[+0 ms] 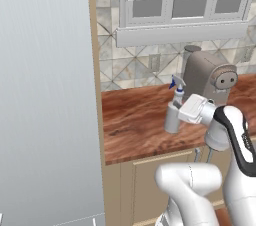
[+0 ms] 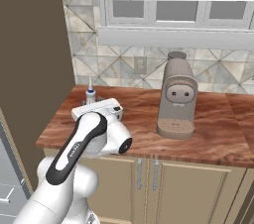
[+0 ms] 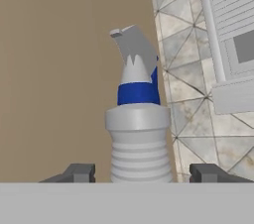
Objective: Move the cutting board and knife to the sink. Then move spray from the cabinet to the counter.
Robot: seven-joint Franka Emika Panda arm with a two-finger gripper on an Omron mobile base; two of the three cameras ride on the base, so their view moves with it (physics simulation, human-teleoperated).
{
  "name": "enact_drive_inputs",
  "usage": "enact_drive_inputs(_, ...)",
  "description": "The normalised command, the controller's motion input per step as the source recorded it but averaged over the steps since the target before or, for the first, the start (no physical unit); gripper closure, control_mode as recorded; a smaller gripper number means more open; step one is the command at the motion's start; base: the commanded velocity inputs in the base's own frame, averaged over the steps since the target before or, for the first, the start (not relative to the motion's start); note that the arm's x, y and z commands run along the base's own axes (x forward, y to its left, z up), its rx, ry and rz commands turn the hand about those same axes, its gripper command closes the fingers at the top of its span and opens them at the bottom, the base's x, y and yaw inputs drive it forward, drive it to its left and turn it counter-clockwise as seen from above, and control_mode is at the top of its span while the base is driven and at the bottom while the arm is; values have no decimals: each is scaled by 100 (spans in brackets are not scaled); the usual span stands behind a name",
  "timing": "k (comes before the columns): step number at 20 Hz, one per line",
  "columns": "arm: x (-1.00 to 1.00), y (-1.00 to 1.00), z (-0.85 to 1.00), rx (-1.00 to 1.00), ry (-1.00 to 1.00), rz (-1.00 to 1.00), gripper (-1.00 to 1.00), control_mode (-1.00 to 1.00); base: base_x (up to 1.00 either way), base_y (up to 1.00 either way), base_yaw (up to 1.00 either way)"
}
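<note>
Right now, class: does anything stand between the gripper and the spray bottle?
Nothing visible does. In the hand view the spray stands upright directly between the two fingertips with a gap on each side, on the counter.

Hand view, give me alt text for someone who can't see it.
A pale-grey spray bottle with a blue collar and white trigger nozzle stands upright between the gripper fingertips, which sit apart from its sides. Behind it are a plain brown panel and a tiled wall.
</note>
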Motion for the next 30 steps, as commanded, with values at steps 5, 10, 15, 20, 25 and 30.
enact_drive_inputs(5, 22, 21, -55, -2, -1, -4, 100, -100, 0, 0, 0)
enact_drive_inputs(10, 33, 21, -40, -2, 0, -6, 100, -100, 0, 0, 0)
enact_drive_inputs(15, 33, 21, -45, -1, 0, -5, 100, -100, 0, 0, 0)
enact_drive_inputs(20, 27, 10, -48, 0, 0, -2, 100, -100, 0, 0, 0)
enact_drive_inputs(25, 30, 7, -42, 0, 0, -1, 100, -100, 0, 0, 0)
enact_drive_inputs(30, 31, 7, -41, 0, 0, -1, 100, -100, 0, 0, 0)
